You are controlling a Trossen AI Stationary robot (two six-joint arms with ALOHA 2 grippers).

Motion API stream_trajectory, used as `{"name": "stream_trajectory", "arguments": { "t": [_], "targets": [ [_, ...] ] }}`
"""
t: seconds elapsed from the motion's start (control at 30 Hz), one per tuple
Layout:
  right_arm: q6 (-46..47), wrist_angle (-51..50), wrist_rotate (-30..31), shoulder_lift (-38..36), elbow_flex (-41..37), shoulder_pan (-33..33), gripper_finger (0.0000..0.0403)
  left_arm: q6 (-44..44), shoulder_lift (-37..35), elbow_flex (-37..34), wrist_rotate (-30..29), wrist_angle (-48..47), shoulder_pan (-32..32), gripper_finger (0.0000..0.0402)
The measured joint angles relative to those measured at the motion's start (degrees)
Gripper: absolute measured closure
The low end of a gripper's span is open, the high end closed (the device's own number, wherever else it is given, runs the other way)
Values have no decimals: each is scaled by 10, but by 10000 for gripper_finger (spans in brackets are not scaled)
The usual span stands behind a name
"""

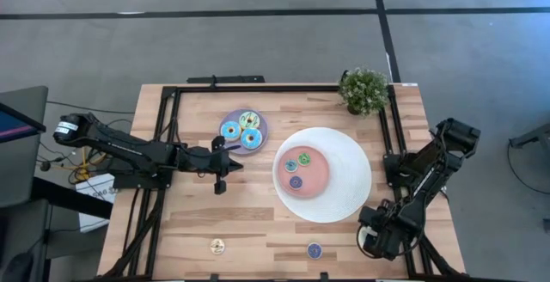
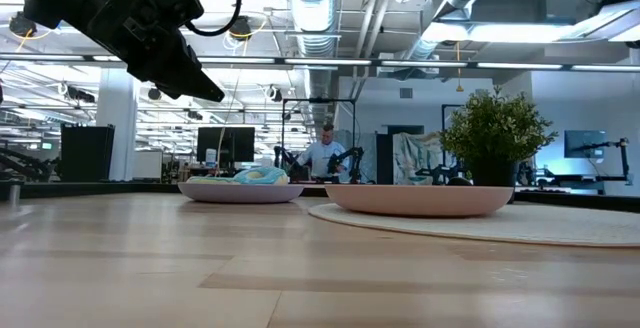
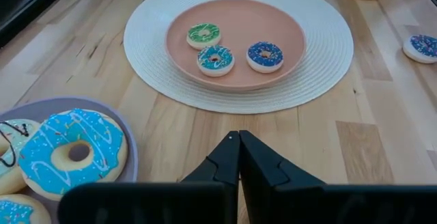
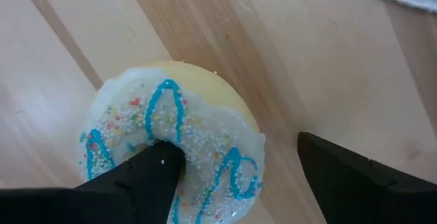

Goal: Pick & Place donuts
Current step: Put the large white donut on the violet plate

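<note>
A large donut (image 4: 171,142), iced white with blue squiggles and sprinkles, lies flat on the wood near the table's right near corner. My right gripper (image 4: 239,173) is open right above it, pointing down. One finger is at the donut's hole and the other stands clear beyond its rim. My left gripper (image 3: 239,142) is shut and hovers empty between the lilac plate (image 1: 243,131) and the pink plate (image 1: 314,183). The lilac plate carries three large donuts (image 3: 72,152). Three mini donuts (image 3: 215,59) lie in the pink plate. Two more minis (image 1: 218,247) (image 1: 314,250) lie near the table's near edge. My right gripper comes at the white-iced donut from above. One fingertip (image 4: 160,166) is in or over the hole's edge (image 4: 181,132), the other finger (image 4: 341,176) stays off the outer rim. Whether the first finger touches the icing, I cannot tell. The donut rests flat on the table.
The pink plate sits on a round white mat (image 1: 348,174). A small potted plant (image 1: 363,91) stands at the far right corner. A dark frame (image 1: 172,127) borders the tabletop. Bare wood (image 1: 258,222) lies between the plates and the near edge.
</note>
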Motion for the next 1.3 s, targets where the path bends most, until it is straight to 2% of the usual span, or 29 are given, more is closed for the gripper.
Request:
{"name": "stream_trajectory", "arguments": {
  "t": [0.73, 1.3],
  "targets": [
    [-2, 8, 2, 0, 0, 0, 128, 0, 0, 0, 0, 0, 0, 401],
    [0, 14, 1, 0, 0, 0, 265, 1, 0, 0, 0, 0, 0, 401]
  ]
}}
